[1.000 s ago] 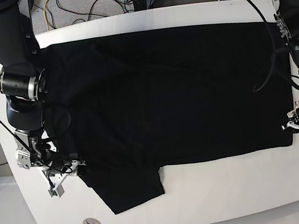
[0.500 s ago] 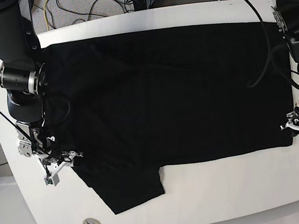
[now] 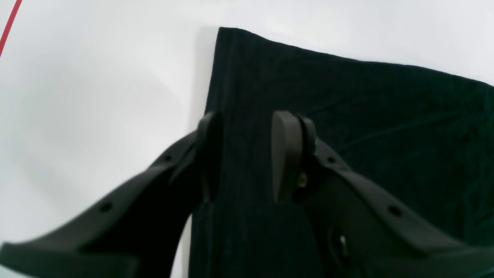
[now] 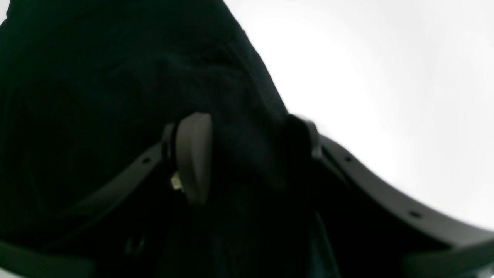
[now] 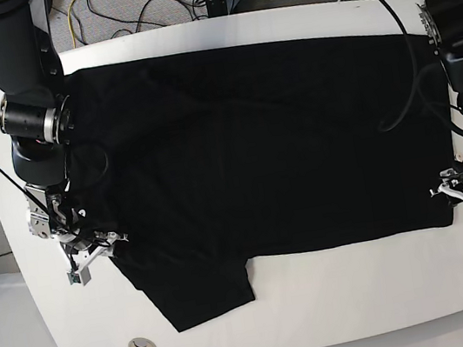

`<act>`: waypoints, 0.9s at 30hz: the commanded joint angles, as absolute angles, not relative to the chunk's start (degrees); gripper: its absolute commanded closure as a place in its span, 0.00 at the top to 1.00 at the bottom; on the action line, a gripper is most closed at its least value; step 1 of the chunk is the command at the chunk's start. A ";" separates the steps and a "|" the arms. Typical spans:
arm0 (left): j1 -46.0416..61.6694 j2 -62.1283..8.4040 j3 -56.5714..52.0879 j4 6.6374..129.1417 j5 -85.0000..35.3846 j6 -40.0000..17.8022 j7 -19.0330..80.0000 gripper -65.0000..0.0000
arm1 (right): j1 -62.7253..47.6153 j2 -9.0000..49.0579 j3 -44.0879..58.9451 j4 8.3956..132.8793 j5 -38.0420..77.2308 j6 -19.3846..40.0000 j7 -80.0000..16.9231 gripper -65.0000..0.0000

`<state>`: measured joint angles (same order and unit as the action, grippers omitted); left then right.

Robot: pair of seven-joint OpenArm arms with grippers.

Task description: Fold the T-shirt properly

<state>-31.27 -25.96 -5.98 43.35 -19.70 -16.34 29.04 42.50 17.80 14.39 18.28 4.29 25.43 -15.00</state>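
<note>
Item: T-shirt [image 5: 255,152], black, spread flat across the white worktop [image 5: 365,293], one sleeve [image 5: 202,293] jutting toward the worktop's near edge. Changes since the earlier base frames: the right arm's tool has shifted a little and come down slightly at the shirt's edge by the sleeve; the left arm's wrist has risen slightly at the shirt's near-right corner; the cloth lies as before. Hard to make out: no print shows on the upturned cloth; the right wrist view is dark and blurred, so cloth folds there are barely legible; both arms' upper links are cut off at the base frame's top. Right tool [image 4: 247,154]: fingers part-spread, straddling a raised ridge of the shirt's edge, cloth between the pads; whether it is pinched cannot be told. Left tool [image 3: 243,154]: fingers part-spread, one finger [image 3: 285,154] above the cloth, the other above the shirt's side edge, hem strip beneath them, not gripped. Both forearms point downward from the worktop's far side.
</note>
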 commanded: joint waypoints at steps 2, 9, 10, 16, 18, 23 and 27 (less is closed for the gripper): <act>-33.15 -26.96 -6.14 44.78 -20.14 -16.56 27.65 0.31 | 44.24 18.39 14.51 18.81 4.05 25.22 -14.47 0.47; -33.05 -26.90 -6.19 44.76 -20.21 -16.56 27.89 0.31 | 43.65 17.20 14.53 18.84 3.29 24.92 -13.41 0.47; -32.95 -26.86 -6.26 45.01 -20.26 -16.39 27.94 0.31 | 43.76 17.12 14.49 18.60 3.39 24.96 -13.19 0.46; -32.72 -26.80 -6.43 45.06 -20.13 -16.64 27.91 0.31 | 43.35 16.63 14.51 18.37 3.02 25.12 -13.08 0.27; -32.91 -26.92 -6.35 44.92 -19.99 -16.48 27.71 0.31 | 43.46 16.55 14.73 18.25 3.00 25.18 -13.16 0.20; -33.57 -26.84 -6.35 43.04 -19.89 -15.49 27.95 0.29 | 43.18 16.44 14.34 18.92 3.17 25.28 -13.64 0.00; -34.26 -26.70 -6.38 40.00 -19.62 -14.98 26.73 0.28 | 43.20 16.55 14.19 19.04 3.27 25.28 -13.19 0.00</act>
